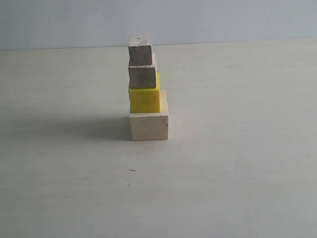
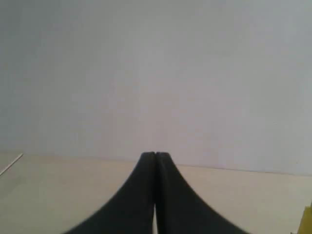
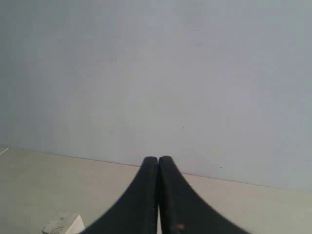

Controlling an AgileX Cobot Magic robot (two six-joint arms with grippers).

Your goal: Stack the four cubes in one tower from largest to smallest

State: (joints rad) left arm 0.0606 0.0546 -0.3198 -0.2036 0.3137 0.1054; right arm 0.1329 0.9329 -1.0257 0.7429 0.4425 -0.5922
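Note:
The tower stands in the middle of the table in the exterior view. A large pale wood cube [image 1: 149, 127] is at the bottom, the yellow cube [image 1: 144, 99] on it, a small wood cube [image 1: 142, 76] above, and the smallest wood cube [image 1: 140, 53] on top. Neither arm shows in that view. My left gripper [image 2: 155, 155] is shut with nothing in it; a sliver of yellow cube [image 2: 307, 222] shows at the picture's edge. My right gripper [image 3: 158, 159] is also shut and empty, with the corner of a pale wood cube [image 3: 63, 223] beside it.
The pale wooden table [image 1: 237, 163] spreads wide on all sides of the tower. A light grey wall [image 1: 223, 20] runs behind the table's far edge. A small dark speck [image 1: 132, 170] lies in front of the tower.

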